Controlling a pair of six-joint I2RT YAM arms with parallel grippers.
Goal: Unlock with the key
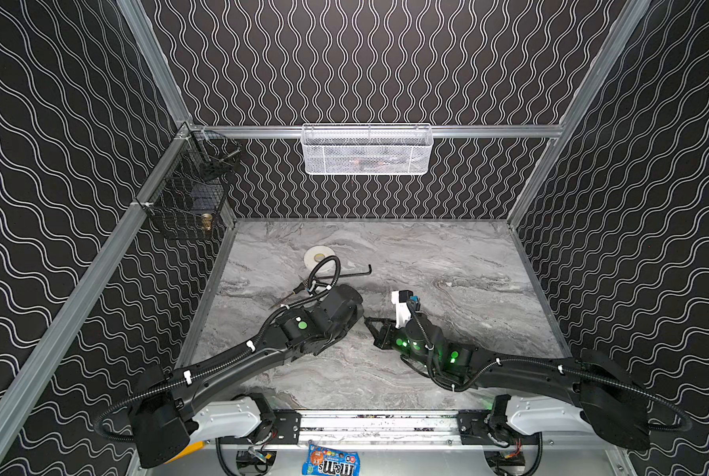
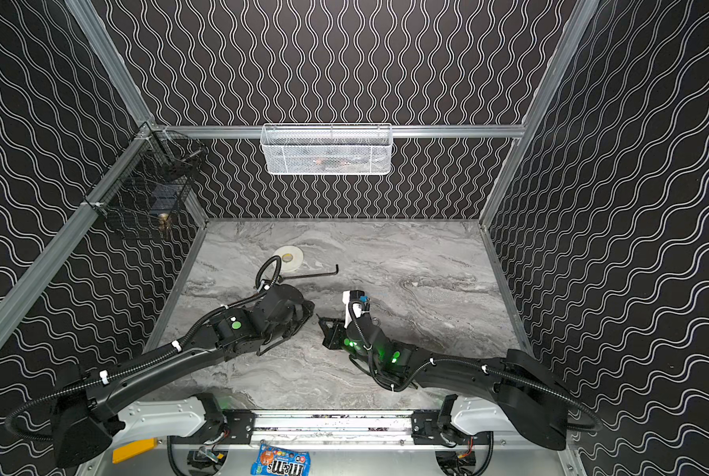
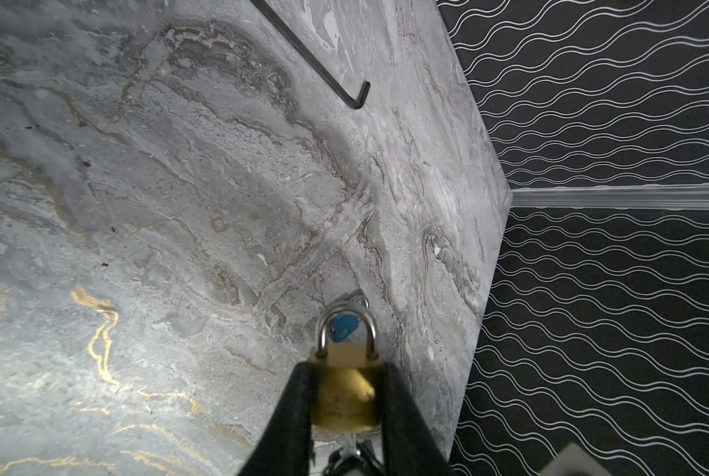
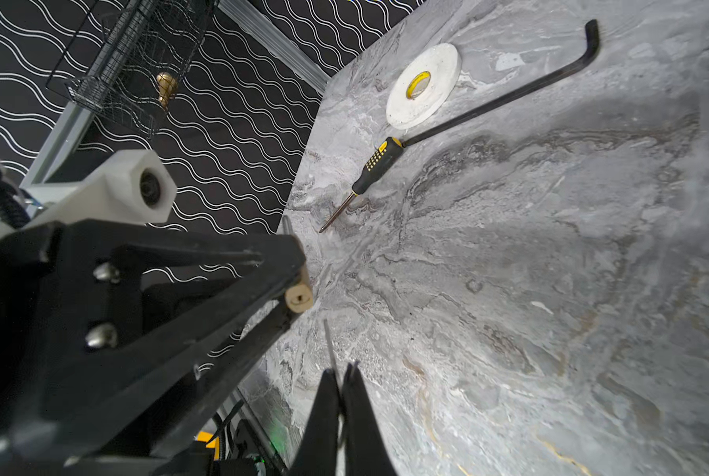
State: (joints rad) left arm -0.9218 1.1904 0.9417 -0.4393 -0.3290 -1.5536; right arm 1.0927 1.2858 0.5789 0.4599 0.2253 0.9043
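Closest to you, your right gripper (image 4: pixel 341 371) is clenched on the key (image 4: pixel 329 342), whose thin blade pokes out past the fingertips. Just beyond it, your left gripper (image 3: pixel 346 366) is clamped across the body of the brass padlock (image 3: pixel 346 395), held between the two arms over the table (image 1: pixel 468 268). In the right wrist view the keyhole (image 4: pixel 299 297) faces the key, near it but apart: the blade is not in. The shackle (image 3: pixel 324 329) sits down in the body, so the lock reads as shut. By my reckoning, picking up both things is done. Lining up, pushing in, turning and popping the shackle are all left. Farther back, well apart from both grippers, lie a screwdriver (image 4: pixel 379 162), a bent hex wrench (image 4: pixel 509 99) and a roll of tape (image 4: pixel 423 86); none looks needed for this job.
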